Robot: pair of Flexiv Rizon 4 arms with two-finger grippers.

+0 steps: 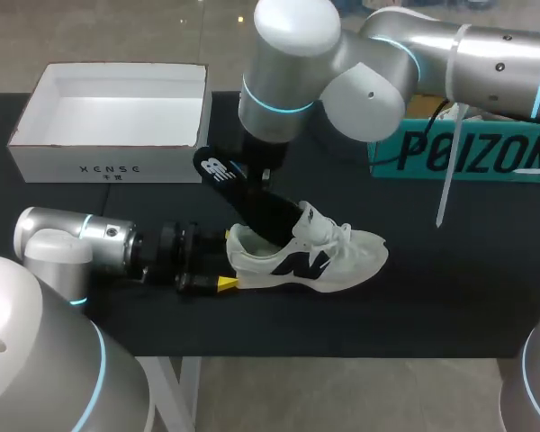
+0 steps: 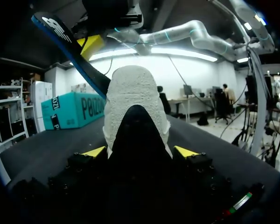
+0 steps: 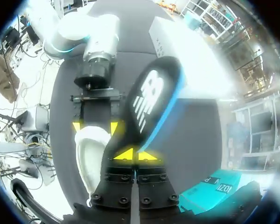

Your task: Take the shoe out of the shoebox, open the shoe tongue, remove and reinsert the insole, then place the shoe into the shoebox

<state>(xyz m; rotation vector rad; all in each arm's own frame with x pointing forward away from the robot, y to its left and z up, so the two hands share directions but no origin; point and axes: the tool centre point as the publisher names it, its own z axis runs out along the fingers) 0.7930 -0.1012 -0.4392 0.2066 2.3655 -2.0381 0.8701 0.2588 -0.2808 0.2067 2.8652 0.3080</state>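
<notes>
You had the black table [image 1: 432, 297] under both arms. Your right arm [image 1: 414, 63] came in from the right and reached past the middle. Your left arm [image 1: 81, 238] lay low along the table from the left.

The white shoebox [image 1: 108, 166] stood open at the far left of the table, with nothing visible in it. A teal box [image 1: 468, 153] sat at the far right.

The white shoe [image 1: 315, 261] with dark side marks lay on the table between the two boxes, well apart from the shoebox. Its heel pointed at your left arm and its toe pointed away to the right. The shoe stood on its sole.

The black insole [image 1: 252, 198], edged in blue, stood tilted. Its lower end was down inside the shoe's opening, and its upper end rose out toward the shoebox.

Your left gripper [image 2: 140, 151] held the shoe, with one yellow-tipped finger [image 2: 94, 151] pressed against each side of the heel. The right wrist view showed those same two tips flanking the heel.

Your right gripper [image 3: 135, 156] hung above the shoe. Its tips were drawn nearly together and pinched the insole, with the insole's upper end ahead of the fingers.
</notes>
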